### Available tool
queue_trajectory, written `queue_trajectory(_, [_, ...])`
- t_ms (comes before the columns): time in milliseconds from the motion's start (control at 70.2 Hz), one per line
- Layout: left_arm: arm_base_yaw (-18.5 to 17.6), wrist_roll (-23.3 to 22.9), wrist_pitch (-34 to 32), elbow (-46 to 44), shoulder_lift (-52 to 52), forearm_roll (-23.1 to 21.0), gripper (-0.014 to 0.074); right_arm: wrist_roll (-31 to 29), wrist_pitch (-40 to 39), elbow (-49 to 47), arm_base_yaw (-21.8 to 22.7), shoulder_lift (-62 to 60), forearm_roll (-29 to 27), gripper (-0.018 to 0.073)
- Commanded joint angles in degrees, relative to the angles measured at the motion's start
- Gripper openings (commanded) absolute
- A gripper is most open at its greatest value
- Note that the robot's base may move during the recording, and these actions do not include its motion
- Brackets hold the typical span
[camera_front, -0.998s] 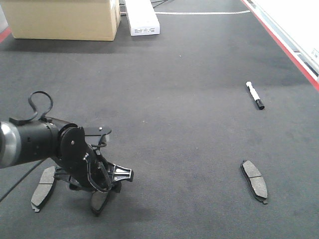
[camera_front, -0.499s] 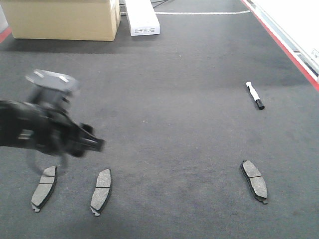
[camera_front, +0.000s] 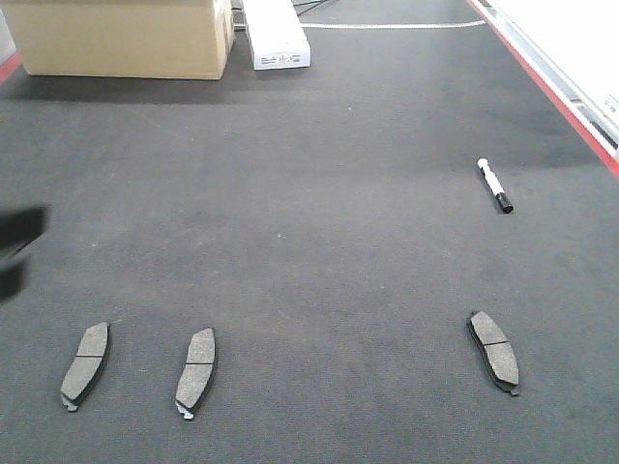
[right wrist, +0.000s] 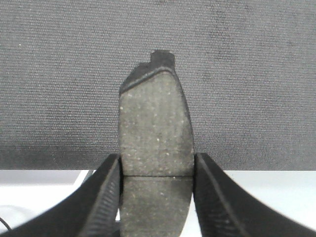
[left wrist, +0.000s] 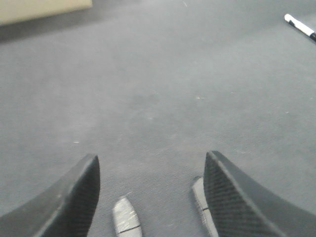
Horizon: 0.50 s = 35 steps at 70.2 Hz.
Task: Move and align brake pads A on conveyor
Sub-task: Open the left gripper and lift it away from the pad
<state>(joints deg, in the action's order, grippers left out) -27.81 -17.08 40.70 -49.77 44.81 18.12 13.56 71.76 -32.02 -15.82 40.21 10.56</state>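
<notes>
- Since the earlier frames the left arm [camera_front: 19, 246] has pulled back off the belt: a second ago it was crouched over the two near-left pads, and it is only a dark blur at the left edge of the front view.
- The left gripper [left wrist: 150, 190] is released, its two black fingers [left wrist: 74, 197] spread wide with nothing between them, above the belt [camera_front: 319, 193].
- In the left wrist view the ends of two pads lie below the open fingers: one pad [left wrist: 126, 217] sits in the gap, nearer the left finger, and the other [left wrist: 201, 200] lies just beside the right finger's inner edge, partly hidden by it.
- In the front view those two are the far-left pad [camera_front: 85, 363] and its neighbour [camera_front: 196, 371], lying flat side by side, apart, long axes roughly parallel and leaning slightly the same way.
- A third pad [camera_front: 494, 350] lies flat on the near right of the belt, well apart from that pair and tilted the other way.
- A pen [camera_front: 495, 186] lies beyond the third pad, toward the red edge strip [camera_front: 551, 92].
- A cardboard box [camera_front: 121, 37] and a white carton [camera_front: 276, 34] stand at the far end of the belt.
- The right gripper [right wrist: 155, 197] is clenched on a fourth pad [right wrist: 155, 133], which lies about level between its fingers [right wrist: 101, 202] with the friction face to the camera, over the belt's near edge.
</notes>
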Motion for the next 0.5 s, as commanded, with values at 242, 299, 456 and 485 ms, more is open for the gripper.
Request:
queue_trajectory(242, [-0.3, 0.0, -12.1, 16.5, -24.6, 1.1, 0.0424, -0.4, 1.5, -1.6, 0.4, 0.1, 1.4, 0.0018])
queue_trajectory(299, [-0.3, 0.0, -12.1, 18.6, -28.1, 1.1, 0.0424, -0.4, 1.5, -1.6, 0.4, 0.1, 1.4, 0.0018])
queue_trajectory(456, [-0.3, 0.0, -14.1, 24.0, -35.3, 1.1, 0.0424, -0.4, 1.5, -1.6, 0.4, 0.1, 1.4, 0.0018])
queue_trajectory(485, [-0.3, -0.1, -14.6, 24.9, -35.9, 1.1, 0.0424, -0.4, 1.5, -1.6, 0.4, 0.1, 1.4, 0.0018])
